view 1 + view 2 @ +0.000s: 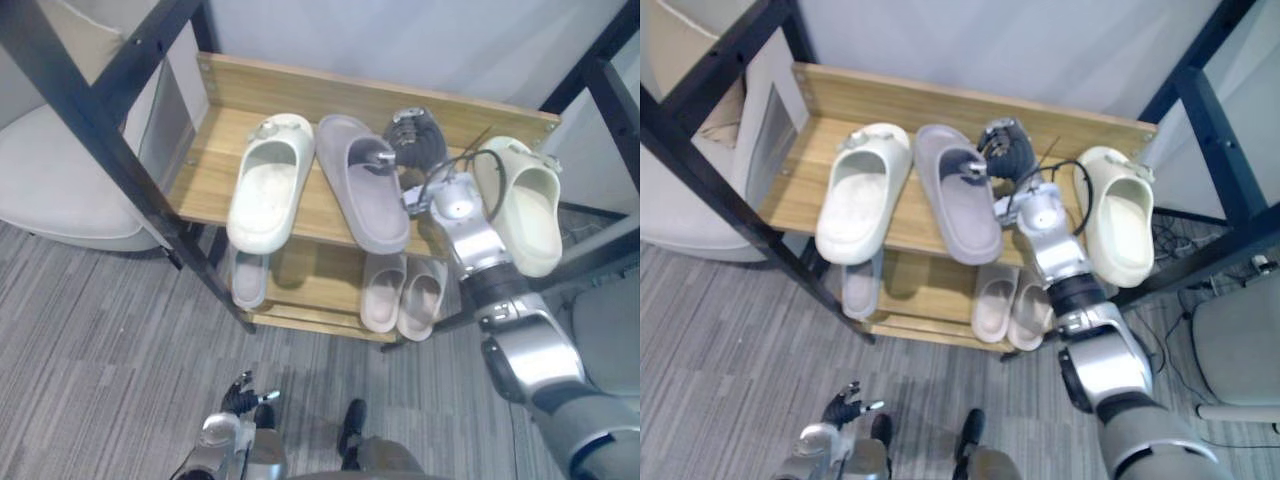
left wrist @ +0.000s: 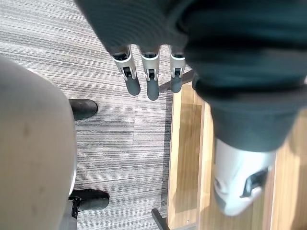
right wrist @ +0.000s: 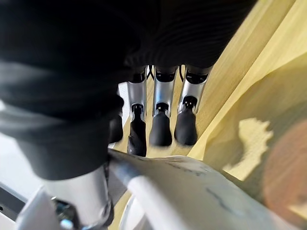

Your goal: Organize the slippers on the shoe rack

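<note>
Left eye view: wooden two-shelf shoe rack (image 1: 300, 85). On the top shelf a cream foam slipper (image 1: 268, 180) and a second cream slipper (image 1: 525, 205) lie split by a grey foam slipper (image 1: 358, 212). The right hand (image 1: 412, 138) is curling closed, thumb on the grey one. Pairing looks unfinished. The left hand (image 2: 151, 81) is relaxed and empty.

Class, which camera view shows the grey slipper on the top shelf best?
The left eye view: the grey slipper lies full length on the top shelf, between two cream slippers. The right eye view shows much the same. The right wrist view catches a pale edge, perhaps its rim; the left wrist view faces carpet.
</note>
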### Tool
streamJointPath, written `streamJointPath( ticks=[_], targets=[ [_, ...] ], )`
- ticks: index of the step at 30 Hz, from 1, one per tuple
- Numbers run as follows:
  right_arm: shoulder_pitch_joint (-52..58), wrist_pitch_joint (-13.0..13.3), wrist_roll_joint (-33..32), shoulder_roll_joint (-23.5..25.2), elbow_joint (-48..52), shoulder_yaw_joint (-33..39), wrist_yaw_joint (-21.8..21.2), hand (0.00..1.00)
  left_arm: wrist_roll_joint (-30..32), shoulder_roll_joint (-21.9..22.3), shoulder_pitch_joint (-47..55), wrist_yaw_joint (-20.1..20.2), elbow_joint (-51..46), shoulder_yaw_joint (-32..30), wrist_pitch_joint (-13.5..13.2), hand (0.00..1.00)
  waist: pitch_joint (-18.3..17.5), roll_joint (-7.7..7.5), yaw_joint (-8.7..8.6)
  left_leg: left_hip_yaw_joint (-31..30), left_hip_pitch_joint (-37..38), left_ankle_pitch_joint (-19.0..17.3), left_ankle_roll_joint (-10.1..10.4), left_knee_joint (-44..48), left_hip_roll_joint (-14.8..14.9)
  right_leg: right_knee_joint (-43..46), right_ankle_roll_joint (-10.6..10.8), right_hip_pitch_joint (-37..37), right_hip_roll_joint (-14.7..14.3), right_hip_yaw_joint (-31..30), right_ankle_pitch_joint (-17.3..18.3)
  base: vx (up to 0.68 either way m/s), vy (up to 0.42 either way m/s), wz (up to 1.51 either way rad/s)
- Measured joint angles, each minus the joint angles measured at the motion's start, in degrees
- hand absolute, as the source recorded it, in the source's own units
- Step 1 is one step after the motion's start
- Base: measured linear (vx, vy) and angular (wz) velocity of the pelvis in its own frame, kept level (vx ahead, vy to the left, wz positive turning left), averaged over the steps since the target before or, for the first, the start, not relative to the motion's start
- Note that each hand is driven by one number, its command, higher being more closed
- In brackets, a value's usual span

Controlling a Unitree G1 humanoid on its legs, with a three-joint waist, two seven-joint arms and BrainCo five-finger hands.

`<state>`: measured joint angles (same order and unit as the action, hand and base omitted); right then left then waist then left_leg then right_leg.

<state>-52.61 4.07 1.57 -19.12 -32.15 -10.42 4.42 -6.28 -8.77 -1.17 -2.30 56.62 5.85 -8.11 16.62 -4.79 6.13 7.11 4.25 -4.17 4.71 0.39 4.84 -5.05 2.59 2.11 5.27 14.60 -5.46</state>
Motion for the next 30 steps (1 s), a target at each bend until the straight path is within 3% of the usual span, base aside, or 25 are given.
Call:
streamJointPath(
  ticks=[7,14,18,25,30],
  targets=[
    [5.6,0.1,0.1,-0.1,7.1,1.2,0.0,1.00,0.0,0.1,0.0,0.0,0.1,-0.3,0.1,0.00,0.0,-0.05,-0.47,0.0,0.7,0.0,0.0,-0.1,-0.1,0.0,0.0,0.6,0.1,0.2,0.0,0.00,0.000,0.00],
    [19.9,0.2,1.5,0.0,25.6,1.3,-0.5,1.00,0.9,0.0,0.6,0.1,0.4,-0.4,0.1,0.00,-0.4,-0.18,-1.91,0.2,2.0,-0.1,-0.1,-0.2,-0.3,0.0,0.2,1.8,0.4,-0.2,0.0,-0.03,0.006,-0.01],
    [25.5,2.6,3.0,1.5,37.0,3.7,0.3,1.00,2.9,0.2,1.1,0.2,1.6,-0.4,0.3,0.00,-2.3,0.03,-3.44,1.0,2.5,-0.1,-0.1,-0.1,-0.1,0.0,0.2,1.8,0.2,-1.2,0.0,-0.02,0.000,-0.10],
    [33.2,6.4,1.8,1.7,45.9,6.0,-0.2,1.00,4.2,0.8,2.0,0.2,2.5,-0.4,0.3,0.00,-4.5,0.93,-4.44,1.9,3.7,-0.2,-0.2,-0.1,0.0,0.0,0.3,2.4,0.1,-2.3,-0.2,-0.02,0.004,-0.08],
    [43.7,7.8,-2.7,1.7,51.6,5.3,-4.9,1.00,4.7,1.7,2.8,0.3,2.8,-0.3,0.1,0.00,-6.0,2.28,-5.01,2.0,5.1,-0.2,-0.2,-0.1,0.0,0.0,0.3,3.8,0.1,-2.4,-0.1,0.00,0.000,0.00]
  ],
)
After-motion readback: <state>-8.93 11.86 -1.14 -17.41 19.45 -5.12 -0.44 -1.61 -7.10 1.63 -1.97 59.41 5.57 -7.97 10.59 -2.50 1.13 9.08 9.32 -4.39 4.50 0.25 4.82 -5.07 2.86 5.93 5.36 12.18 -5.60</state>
